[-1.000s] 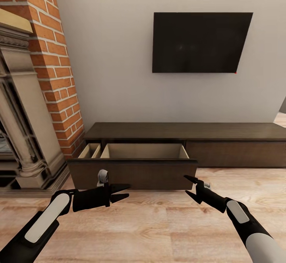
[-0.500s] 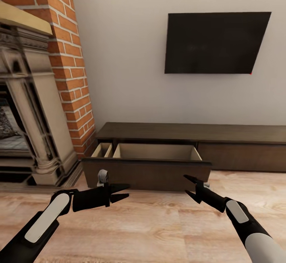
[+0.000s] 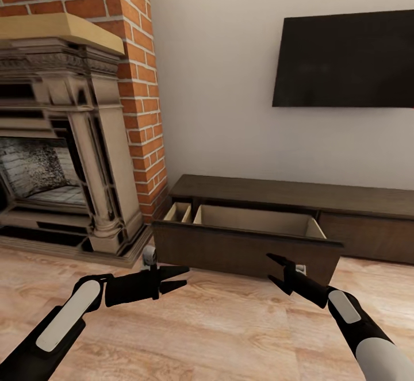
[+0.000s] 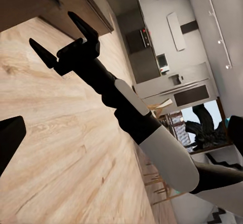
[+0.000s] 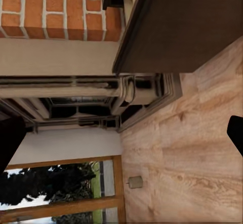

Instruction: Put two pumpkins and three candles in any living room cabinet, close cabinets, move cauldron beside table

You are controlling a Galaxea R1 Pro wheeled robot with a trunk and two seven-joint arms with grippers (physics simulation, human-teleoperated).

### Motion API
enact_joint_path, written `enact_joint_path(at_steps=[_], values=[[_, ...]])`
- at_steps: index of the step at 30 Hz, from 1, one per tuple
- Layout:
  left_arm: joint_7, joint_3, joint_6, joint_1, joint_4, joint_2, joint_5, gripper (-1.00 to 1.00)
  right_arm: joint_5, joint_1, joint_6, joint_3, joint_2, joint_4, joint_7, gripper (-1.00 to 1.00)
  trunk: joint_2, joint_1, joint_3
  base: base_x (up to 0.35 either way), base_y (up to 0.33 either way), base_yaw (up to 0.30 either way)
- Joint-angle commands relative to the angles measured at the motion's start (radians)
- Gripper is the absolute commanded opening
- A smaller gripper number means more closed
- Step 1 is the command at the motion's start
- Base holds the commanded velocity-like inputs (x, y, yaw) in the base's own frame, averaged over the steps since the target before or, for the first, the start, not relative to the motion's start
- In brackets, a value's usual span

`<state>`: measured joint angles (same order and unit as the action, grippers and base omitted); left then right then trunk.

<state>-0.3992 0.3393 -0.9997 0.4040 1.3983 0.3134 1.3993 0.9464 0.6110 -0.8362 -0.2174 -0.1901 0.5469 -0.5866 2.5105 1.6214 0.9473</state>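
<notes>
The cabinet point(image 3: 299, 196) is a long, low dark-brown unit against the wall. Its left drawer point(image 3: 247, 251) is pulled out, showing pale beige inner walls and a divider; the drawer front hides its floor. My left gripper point(image 3: 186, 275) hovers open just above the floor, before the drawer's left end. My right gripper point(image 3: 269, 268) is open too, close in front of the drawer front, and appears in the left wrist view point(image 4: 53, 29) below the cabinet point(image 4: 30, 1). The right wrist view looks along the drawer front point(image 5: 187, 26). It also shows a candle on the floor near the window; pumpkins, the other candles and cauldron are out of view.
A stone fireplace point(image 3: 69, 139) with a brick column point(image 3: 138, 82) stands left of the cabinet, its hearth base point(image 3: 75, 243) jutting onto the wood floor point(image 3: 218, 329). A dark TV point(image 3: 345, 59) hangs on the wall above the cabinet.
The whole picture has slid right, so the camera has turned left: more fireplace shows and the cabinet sits further right. Both grippers keep the same pose and stay open.
</notes>
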Motion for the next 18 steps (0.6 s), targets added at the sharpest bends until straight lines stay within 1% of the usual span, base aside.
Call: enact_joint_path(at_steps=[1,3,5,10,14,18], values=[[-0.007,0.001,-0.001,0.001,0.0,0.0,-0.005,1.0,-0.002,0.001,-0.006,-0.004,0.001,-0.001,-0.003,1.0,0.0,0.0,0.001,-0.009,0.006,0.061],[-0.007,0.002,0.0,0.001,0.0,0.0,-0.006,1.0,-0.001,0.0,-0.006,-0.005,0.001,-0.005,-0.008,1.0,0.0,0.0,0.001,-0.003,-0.068,0.024],[-0.006,0.003,0.0,0.001,0.0,0.0,-0.006,1.0,0.001,0.001,-0.006,-0.005,0.001,-0.008,-0.022,1.0,0.0,0.0,0.001,-0.001,-0.21,0.007],[-0.006,0.003,-0.001,0.001,0.0,-0.001,-0.006,1.0,0.0,0.001,-0.006,-0.004,0.001,-0.012,-0.069,1.0,0.0,0.0,0.001,0.0,-0.258,0.002],[-0.006,0.003,0.0,0.001,-0.001,-0.001,-0.006,1.0,0.0,0.0,-0.006,-0.004,0.001,-0.013,-0.079,1.0,0.0,0.0,0.001,0.0,-0.276,0.005],[-0.006,0.003,0.0,0.001,0.0,0.0,-0.006,1.0,0.0,0.0,-0.006,-0.004,0.001,-0.014,-0.082,1.0,0.0,0.0,0.001,0.0,-0.279,0.186]])
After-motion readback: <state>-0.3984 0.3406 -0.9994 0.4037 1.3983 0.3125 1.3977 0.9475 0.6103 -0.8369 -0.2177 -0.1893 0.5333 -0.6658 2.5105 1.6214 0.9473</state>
